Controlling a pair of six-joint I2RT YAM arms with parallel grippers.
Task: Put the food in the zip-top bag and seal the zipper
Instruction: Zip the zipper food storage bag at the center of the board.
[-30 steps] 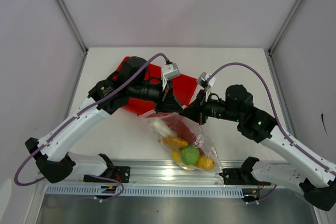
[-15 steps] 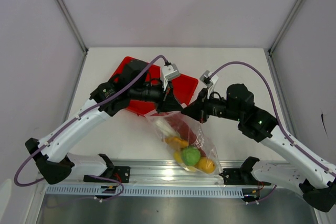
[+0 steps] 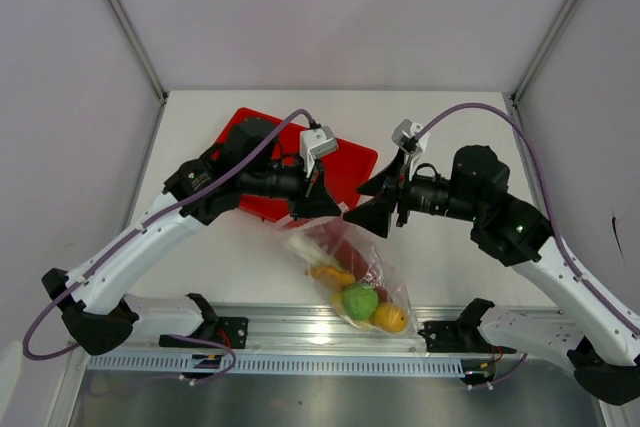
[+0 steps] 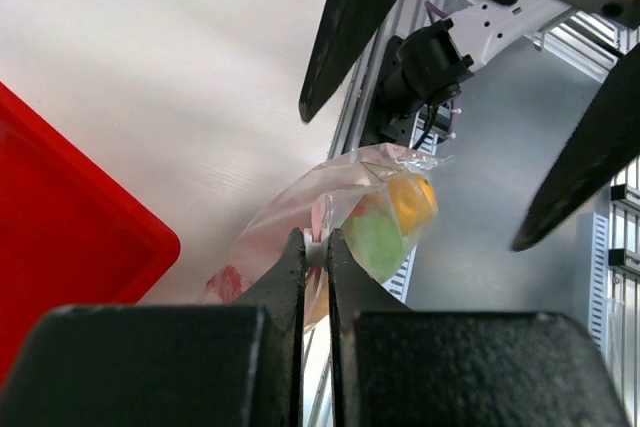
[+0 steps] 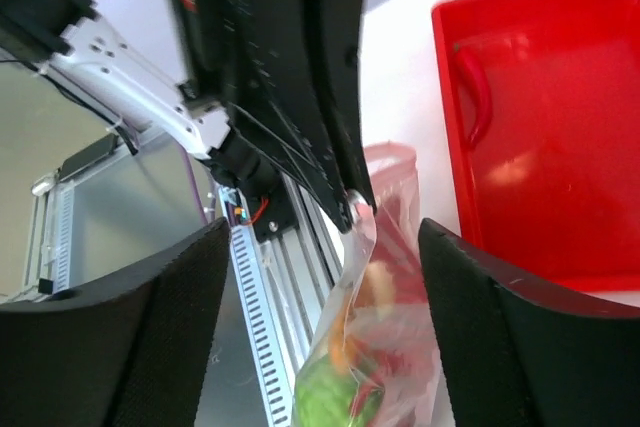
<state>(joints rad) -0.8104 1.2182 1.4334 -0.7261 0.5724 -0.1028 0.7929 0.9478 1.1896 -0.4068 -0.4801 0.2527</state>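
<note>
Top external view, nearest first: the zip-top bag (image 3: 355,272) hangs in the air from the left fingers. It's clear and crinkled, with a green round fruit (image 3: 361,300) and an orange-yellow fruit (image 3: 391,317) bulging at its near end and red and orange pieces further up. And there, the right fingers (image 3: 372,221) have let go! A second ago they were pinched at the mouth; now they're spread wide, drawn back just off it. The left fingers (image 4: 290,282) stay clamped tight on the bag's upper edge, beside the pinkish zipper (image 5: 392,157). Beyond, the red tray (image 3: 350,162) holds one red chilli (image 5: 475,97).
</note>
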